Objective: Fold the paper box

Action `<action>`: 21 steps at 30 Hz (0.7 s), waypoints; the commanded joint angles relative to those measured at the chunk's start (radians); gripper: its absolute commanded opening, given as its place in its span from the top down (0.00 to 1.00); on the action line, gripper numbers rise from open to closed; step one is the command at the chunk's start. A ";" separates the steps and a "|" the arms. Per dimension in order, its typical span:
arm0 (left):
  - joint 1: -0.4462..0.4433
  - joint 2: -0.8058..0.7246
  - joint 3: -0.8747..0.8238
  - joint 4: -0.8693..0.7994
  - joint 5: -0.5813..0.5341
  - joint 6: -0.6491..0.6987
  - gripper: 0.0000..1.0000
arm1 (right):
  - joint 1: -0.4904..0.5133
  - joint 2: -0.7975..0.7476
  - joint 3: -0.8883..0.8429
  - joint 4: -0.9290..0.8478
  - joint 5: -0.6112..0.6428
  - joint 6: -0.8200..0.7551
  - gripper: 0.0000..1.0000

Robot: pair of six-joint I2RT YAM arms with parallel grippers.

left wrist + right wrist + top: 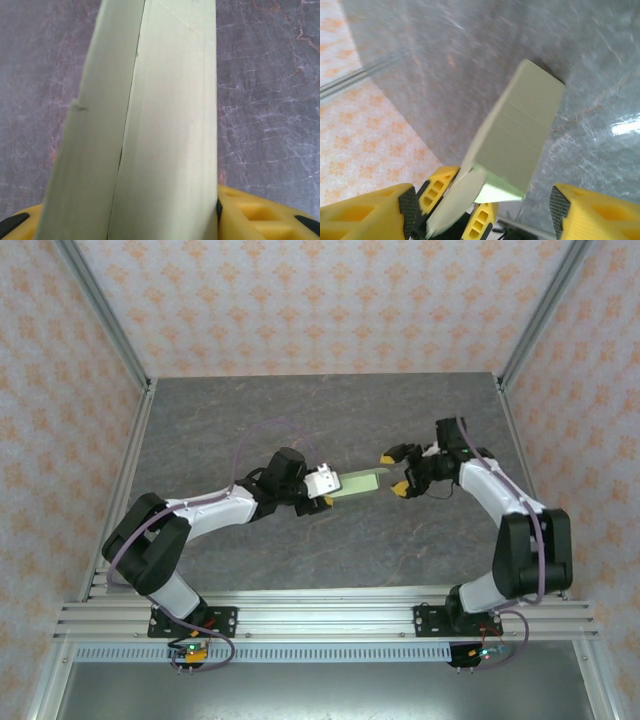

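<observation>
- Grey stone-look table [300,420]: a flat, matt top with pale marble veining, enclosed by wallpapered walls [300,300] printed with an orange floral motif. The task's thing does not rest on it.
- Paper box [365,482], pale light-green thin cardboard: held in the air above the middle of the table, roughly level, between the two grippers.
  - It reads as a long rectangular sleeve with crisp creased edges and smooth, matt faces.
  - The left wrist view shows a lengthwise seam where one panel overlaps another and gapes slightly.
  - The right wrist view shows a loose flap at the end beside the left gripper.
  - Judged step: the body is formed, and the seam and end flaps are not yet closed.
- Left gripper [330,490], a white body ending in yellow ribbed plastic fingers [255,212]: the jaws are clamped on one end of the paper box and carry its whole weight.
- Right gripper [393,471], black with yellow tips [595,210] faced with dark pads: the jaws stand apart and straddle the free end of the paper box. They do not appear to touch it.
  - Judged next move: this gripper should close gently on the free end, or press a flap inward, while the other gripper holds steady.
  - Thin card creases and buckles easily, so the contact should follow a scored fold line and not land on an open panel.
</observation>
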 commanded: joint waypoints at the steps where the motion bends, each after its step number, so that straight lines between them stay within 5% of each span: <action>1: 0.016 -0.001 0.038 -0.126 0.056 -0.076 0.50 | 0.000 -0.085 0.030 -0.029 0.154 -0.274 0.29; 3: 0.026 0.028 0.071 -0.195 0.085 -0.049 0.50 | 0.024 -0.137 0.007 -0.057 0.354 -0.437 0.31; 6: 0.037 0.067 0.128 -0.275 0.127 -0.002 0.53 | 0.086 -0.213 -0.088 0.072 0.467 -0.602 0.34; 9: 0.048 0.067 0.141 -0.271 0.147 0.015 0.53 | 0.147 -0.244 -0.155 0.227 0.376 -0.770 0.33; 11: 0.059 0.065 0.145 -0.253 0.161 0.019 0.52 | 0.185 -0.246 -0.152 0.240 0.438 -0.853 0.33; 21: 0.061 0.106 0.205 -0.337 0.159 0.104 0.52 | 0.213 0.000 0.103 -0.129 0.499 -1.279 0.43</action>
